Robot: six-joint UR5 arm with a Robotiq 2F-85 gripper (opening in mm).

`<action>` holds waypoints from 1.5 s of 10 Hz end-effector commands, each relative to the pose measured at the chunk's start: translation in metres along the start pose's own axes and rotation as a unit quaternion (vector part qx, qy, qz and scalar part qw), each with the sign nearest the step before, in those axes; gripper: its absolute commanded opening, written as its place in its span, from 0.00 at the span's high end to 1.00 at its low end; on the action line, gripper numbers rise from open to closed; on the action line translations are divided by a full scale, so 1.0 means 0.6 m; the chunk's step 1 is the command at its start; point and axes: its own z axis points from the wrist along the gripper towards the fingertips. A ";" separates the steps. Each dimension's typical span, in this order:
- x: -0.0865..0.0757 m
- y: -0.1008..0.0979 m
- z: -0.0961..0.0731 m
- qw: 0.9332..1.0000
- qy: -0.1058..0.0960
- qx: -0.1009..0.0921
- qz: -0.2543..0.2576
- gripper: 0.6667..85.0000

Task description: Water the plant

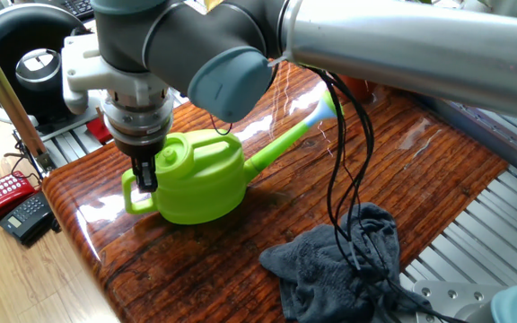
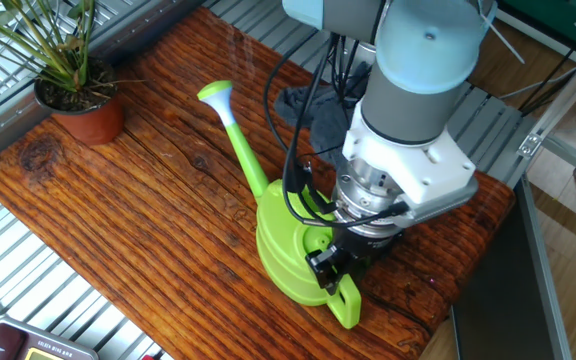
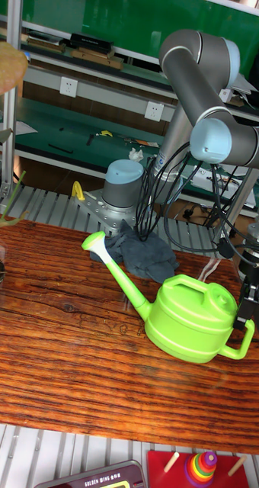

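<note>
The plant (image 2: 63, 45) has thin green leaves and stands in a terracotta pot (image 2: 86, 118) at the table's far left corner in the other fixed view. A bright green watering can (image 1: 200, 179) (image 2: 286, 250) (image 3: 192, 311) is near the opposite end, its long spout (image 2: 230, 125) pointing toward the plant. My gripper (image 1: 146, 175) (image 2: 333, 270) (image 3: 247, 301) comes down from above and is shut on the can's rear loop handle. The can's base is at or just above the wood; I cannot tell which.
A dark grey cloth (image 1: 339, 260) (image 2: 308, 105) (image 3: 141, 252) lies crumpled behind the can, with black cables (image 1: 339, 179) hanging over it. The table edge (image 1: 74, 233) is close to the can's handle. Two telephones (image 1: 3, 193) sit off the table.
</note>
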 end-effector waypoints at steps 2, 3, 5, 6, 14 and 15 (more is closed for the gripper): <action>0.009 0.003 -0.001 1.000 -0.005 -0.001 -0.004 0.47; 0.019 0.004 -0.003 1.000 -0.001 -0.002 -0.005 0.47; 0.036 0.005 -0.008 1.000 0.011 -0.004 -0.013 0.47; 0.043 0.006 -0.013 1.000 0.018 -0.003 -0.021 0.47; 0.081 0.014 -0.017 0.999 0.015 -0.005 -0.039 0.47; 0.085 0.016 -0.019 0.999 0.013 -0.006 -0.040 0.47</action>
